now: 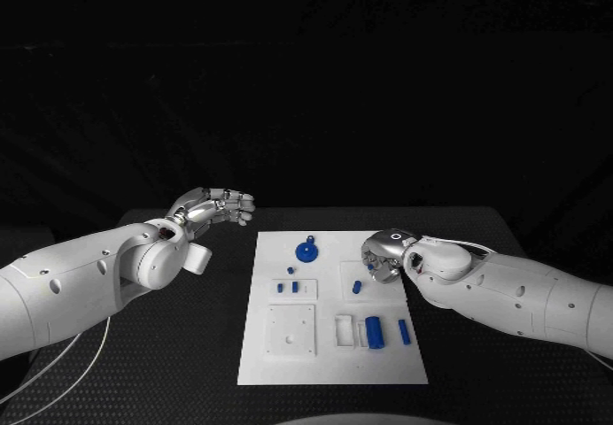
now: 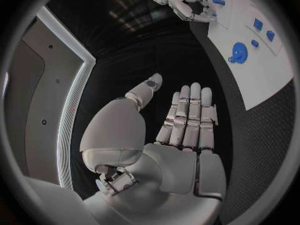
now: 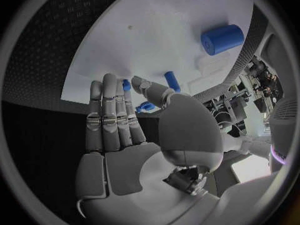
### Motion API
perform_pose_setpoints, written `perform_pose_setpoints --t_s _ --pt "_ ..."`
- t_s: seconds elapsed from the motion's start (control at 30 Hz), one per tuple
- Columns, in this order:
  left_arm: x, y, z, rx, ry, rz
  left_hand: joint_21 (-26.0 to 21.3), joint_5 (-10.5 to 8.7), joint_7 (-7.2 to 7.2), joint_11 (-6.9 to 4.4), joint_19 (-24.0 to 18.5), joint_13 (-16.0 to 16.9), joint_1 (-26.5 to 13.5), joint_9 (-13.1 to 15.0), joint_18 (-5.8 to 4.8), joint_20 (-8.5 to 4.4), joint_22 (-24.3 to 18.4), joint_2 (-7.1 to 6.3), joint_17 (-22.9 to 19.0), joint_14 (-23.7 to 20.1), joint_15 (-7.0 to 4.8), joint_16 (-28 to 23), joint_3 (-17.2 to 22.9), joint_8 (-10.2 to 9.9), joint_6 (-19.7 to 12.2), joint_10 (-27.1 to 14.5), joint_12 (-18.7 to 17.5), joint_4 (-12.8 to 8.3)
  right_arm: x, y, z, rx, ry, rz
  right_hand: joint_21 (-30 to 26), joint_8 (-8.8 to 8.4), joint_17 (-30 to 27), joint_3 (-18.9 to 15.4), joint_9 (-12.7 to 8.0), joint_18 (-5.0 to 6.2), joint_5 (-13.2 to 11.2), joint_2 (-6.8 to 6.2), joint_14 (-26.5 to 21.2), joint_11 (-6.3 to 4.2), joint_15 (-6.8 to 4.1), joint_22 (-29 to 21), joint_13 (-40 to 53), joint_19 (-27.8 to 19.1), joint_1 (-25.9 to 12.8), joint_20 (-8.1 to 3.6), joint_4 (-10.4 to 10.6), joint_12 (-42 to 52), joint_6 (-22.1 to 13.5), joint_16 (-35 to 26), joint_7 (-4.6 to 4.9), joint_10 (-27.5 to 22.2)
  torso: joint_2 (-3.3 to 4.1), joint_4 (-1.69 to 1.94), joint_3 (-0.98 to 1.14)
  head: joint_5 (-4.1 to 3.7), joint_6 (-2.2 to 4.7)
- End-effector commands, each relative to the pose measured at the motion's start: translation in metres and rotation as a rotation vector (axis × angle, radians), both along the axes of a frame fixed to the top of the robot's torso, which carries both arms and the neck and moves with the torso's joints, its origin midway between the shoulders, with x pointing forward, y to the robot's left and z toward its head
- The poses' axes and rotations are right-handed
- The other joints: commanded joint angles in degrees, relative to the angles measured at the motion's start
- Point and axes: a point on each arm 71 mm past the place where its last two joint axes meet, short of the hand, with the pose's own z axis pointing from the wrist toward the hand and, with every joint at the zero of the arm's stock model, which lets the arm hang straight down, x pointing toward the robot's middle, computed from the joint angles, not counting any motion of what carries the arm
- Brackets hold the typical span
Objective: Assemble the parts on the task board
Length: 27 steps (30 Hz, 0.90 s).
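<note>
White plastic covers the left arm, whose left hand [image 1: 214, 208] hangs over the black table [image 1: 179, 372] just beside the board [image 1: 329, 372], fingers partly curled and together, palm bare, holding nothing. On the board, a round blue knob [image 1: 306, 250] stands near the far edge, two small pegs [image 1: 289, 286] lie left of centre, and a thick cylinder [image 1: 373, 330] with a slimmer pin [image 1: 404, 330] lies near the right edge. These look loose, so I judge most of the assembly still ahead. The right hand [image 1: 384, 257] hovers over the board's right side, fingers curled towards the thumb; whether it touches a small part under it, I cannot tell. The table has a woven texture; the room beyond is dark.
</note>
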Motion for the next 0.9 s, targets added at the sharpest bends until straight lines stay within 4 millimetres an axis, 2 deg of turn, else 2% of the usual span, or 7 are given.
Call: perform_pose_setpoints --t_s 0.03,0.43,0.47,0.5,0.6,0.67,0.9 --pt "0.000 -0.002 0.001 -0.016 -0.006 -0.006 -0.3 0.20 0.41 0.35 0.4 -0.1 -0.1 -0.1 0.65 0.14 0.0 0.61 0.1 0.3 0.04 -0.3 -0.3 0.1 0.1 0.2 0.1 0.1 -0.005 0.001 -0.009 -0.043 0.026 0.011 0.1 0.42 0.2 0.4 0.1 0.81 -0.3 0.76 0.2 0.06 -0.33 0.1 0.2 0.4 0.0 0.00 -0.2 -0.3 0.5 -0.3 -0.08 0.7 0.05 0.00 0.03 0.06 -0.24" --pt "-0.001 -0.003 0.001 -0.017 -0.003 -0.010 -0.3 0.15 0.44 0.35 0.4 -0.1 -0.1 -0.1 0.67 0.15 0.0 0.59 0.2 0.4 0.05 -0.4 -0.3 0.2 0.1 0.3 0.1 0.1 -0.006 0.007 -0.012 -0.061 -0.002 0.025 1.0 2.00 1.6 1.2 1.1 0.81 -0.3 3.55 1.8 -1.17 -1.38 0.9 1.6 1.9 0.3 -0.67 -2.3 0.4 3.6 0.9 -1.42 4.0 0.10 0.04 0.04 -0.10 -0.11" --pt "0.000 -0.002 0.001 -0.017 -0.002 -0.009 -0.4 0.14 0.44 0.35 0.4 -0.2 -0.1 -0.1 0.67 0.15 0.0 0.59 0.2 0.4 0.05 -0.4 -0.3 0.2 0.1 0.3 0.1 0.1 -0.006 0.007 -0.012 -0.066 -0.006 0.027 1.0 2.06 1.7 1.3 1.1 0.81 -0.3 3.61 1.8 -1.22 -1.44 0.9 1.7 2.0 0.3 -0.73 -2.4 0.4 3.7 1.0 -1.48 4.1 0.10 0.04 0.05 -0.01 -0.47" --pt "0.000 -0.002 0.001 -0.017 -0.001 -0.009 -0.4 0.14 0.44 0.35 0.4 -0.2 -0.1 -0.1 0.67 0.15 0.0 0.58 0.2 0.4 0.05 -0.4 -0.3 0.2 0.1 0.3 0.1 0.1 -0.007 0.008 -0.013 -0.068 -0.008 0.029 1.1 2.12 1.8 1.3 1.2 0.81 -0.3 3.66 1.9 -1.29 -1.50 1.0 1.8 2.2 0.3 -0.80 -2.6 0.4 3.9 1.2 -1.55 4.3 0.09 0.03 0.05 0.09 -0.29" --pt "0.000 -0.003 0.001 -0.018 0.001 -0.009 -0.4 0.12 0.45 0.36 0.4 -0.2 -0.2 -0.1 0.68 0.16 0.0 0.54 0.2 0.4 0.05 -0.5 -0.4 0.2 0.0 0.2 0.0 0.1 -0.008 0.009 -0.013 -0.073 -0.016 0.035 1.5 2.38 2.2 1.7 1.3 0.81 -0.3 3.64 2.1 -1.58 -1.78 1.3 2.2 2.8 0.4 -1.08 -3.1 0.5 4.6 1.6 -1.86 5.0 0.08 -0.01 0.05 0.29 -0.62" --pt "0.000 -0.003 0.001 -0.019 0.002 -0.012 -0.4 0.11 0.46 0.36 0.4 -0.2 -0.1 -0.1 0.69 0.15 0.0 0.51 0.3 0.4 0.05 -0.5 -0.4 0.2 0.0 0.2 0.0 0.1 -0.008 0.010 -0.013 -0.075 -0.019 0.038 1.6 2.44 2.4 1.8 1.3 0.81 -0.3 3.60 2.1 -1.65 -1.84 1.4 2.4 2.9 0.5 -1.16 -3.2 0.5 4.9 1.8 -1.96 5.2 0.07 -0.02 0.05 0.33 -0.42" --pt "0.000 -0.004 0.001 -0.018 0.002 -0.011 -0.4 0.11 0.48 0.37 0.4 -0.2 -0.1 -0.2 0.70 0.16 0.1 0.49 0.3 0.4 0.05 -0.5 -0.4 0.2 0.0 0.2 0.0 0.1 -0.008 0.012 -0.012 -0.080 -0.043 0.044 2.0 2.54 2.7 2.2 1.4 0.81 -0.3 3.47 2.3 -1.86 -2.05 1.7 2.9 3.3 0.5 -1.36 -3.5 0.4 5.5 2.2 -2.20 5.7 0.06 -0.06 0.09 0.34 -0.51"
